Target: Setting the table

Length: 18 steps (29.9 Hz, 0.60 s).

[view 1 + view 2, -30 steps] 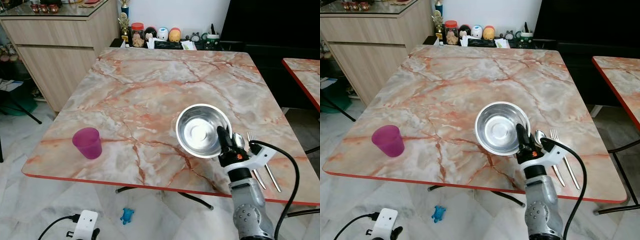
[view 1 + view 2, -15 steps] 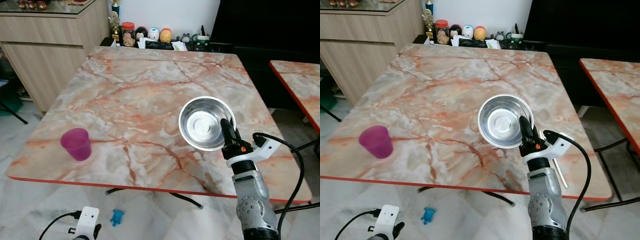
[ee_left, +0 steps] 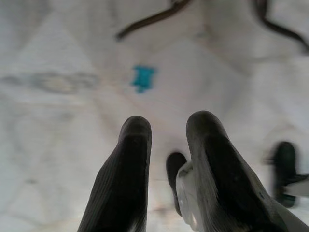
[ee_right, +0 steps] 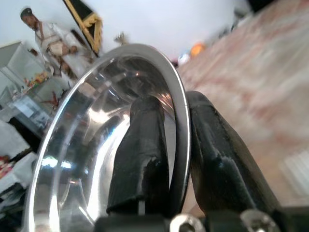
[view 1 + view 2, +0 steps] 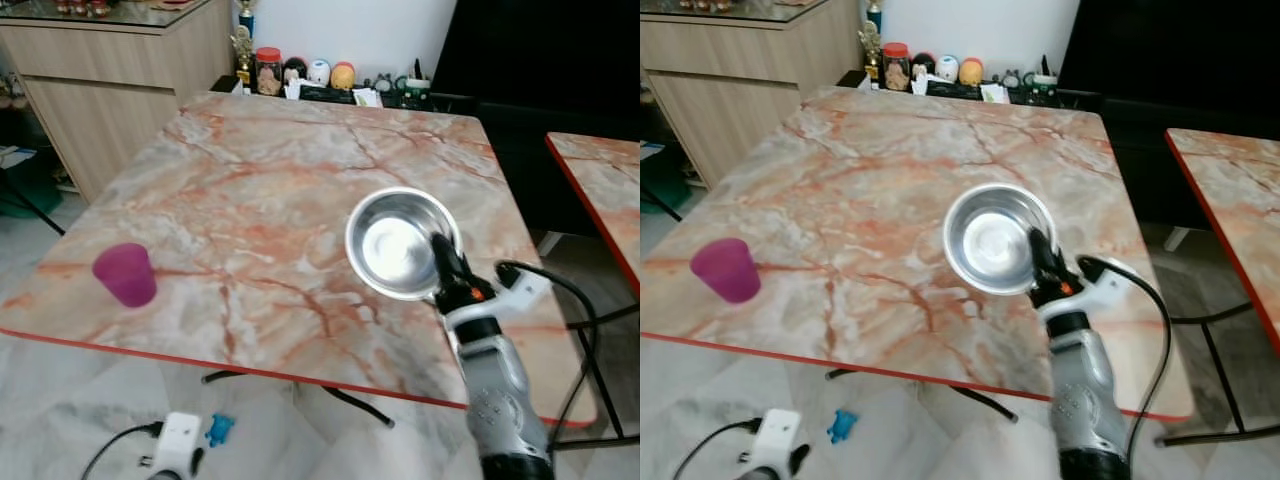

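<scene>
Lifted higher since before, the steel bowl [image 5: 398, 244] stays clamped by its rim in the right pincer [image 5: 441, 254] above the desk [image 5: 270, 180]; the left pincer [image 3: 166, 145] hangs with its fingers apart.

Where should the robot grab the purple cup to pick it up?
Around the side wall, I'd say. The purple cup stands upright near the table edge on the robot's left, so fingers could come in level from that near edge and squeeze opposite sides.

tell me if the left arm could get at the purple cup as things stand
Probably yes. The purple cup stands alone near the table's left front corner, on the left arm's side, with bare marble around it. The left end effector hangs low over the floor holding nothing, so it would have to rise first.
</scene>
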Tool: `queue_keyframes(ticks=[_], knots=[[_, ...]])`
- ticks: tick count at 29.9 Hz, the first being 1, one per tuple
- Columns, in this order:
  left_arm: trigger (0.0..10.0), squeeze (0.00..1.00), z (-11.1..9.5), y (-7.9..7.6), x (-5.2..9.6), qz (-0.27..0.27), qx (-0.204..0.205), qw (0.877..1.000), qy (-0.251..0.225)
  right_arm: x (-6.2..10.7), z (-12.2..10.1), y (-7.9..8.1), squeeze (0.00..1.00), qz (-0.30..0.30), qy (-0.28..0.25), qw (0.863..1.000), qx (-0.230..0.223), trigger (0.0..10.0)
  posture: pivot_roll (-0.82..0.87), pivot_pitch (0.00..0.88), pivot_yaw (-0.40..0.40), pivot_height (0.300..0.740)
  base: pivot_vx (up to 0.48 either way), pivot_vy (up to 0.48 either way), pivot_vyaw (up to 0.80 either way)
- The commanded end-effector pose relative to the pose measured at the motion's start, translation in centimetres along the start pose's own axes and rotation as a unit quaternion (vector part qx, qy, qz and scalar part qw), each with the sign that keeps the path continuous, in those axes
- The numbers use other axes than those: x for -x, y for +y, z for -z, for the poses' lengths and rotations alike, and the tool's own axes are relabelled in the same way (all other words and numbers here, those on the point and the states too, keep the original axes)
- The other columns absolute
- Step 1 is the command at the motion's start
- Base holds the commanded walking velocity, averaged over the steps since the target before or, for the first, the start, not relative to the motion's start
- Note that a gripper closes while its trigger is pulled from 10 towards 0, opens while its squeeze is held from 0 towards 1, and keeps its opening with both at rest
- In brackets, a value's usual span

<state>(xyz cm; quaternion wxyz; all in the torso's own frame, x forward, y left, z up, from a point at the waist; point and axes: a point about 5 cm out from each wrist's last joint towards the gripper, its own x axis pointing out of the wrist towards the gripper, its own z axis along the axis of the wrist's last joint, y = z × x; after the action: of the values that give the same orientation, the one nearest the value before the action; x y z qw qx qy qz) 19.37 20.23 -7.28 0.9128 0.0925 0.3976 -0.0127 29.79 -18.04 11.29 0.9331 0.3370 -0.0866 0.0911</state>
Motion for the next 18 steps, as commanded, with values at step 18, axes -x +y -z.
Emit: queue_keyframes(ticks=[18], knots=[[10.0, 0.00, 0.94, 0.48, 0.29, -0.007, -0.001, 1.000, 0.015, -0.75, -0.03, 1.08, 0.00, -0.011, -0.004, 1.000, 0.002, 10.0, 0.12, 0.000, -0.067, 0.740, 0.000, -0.283, -0.14]])
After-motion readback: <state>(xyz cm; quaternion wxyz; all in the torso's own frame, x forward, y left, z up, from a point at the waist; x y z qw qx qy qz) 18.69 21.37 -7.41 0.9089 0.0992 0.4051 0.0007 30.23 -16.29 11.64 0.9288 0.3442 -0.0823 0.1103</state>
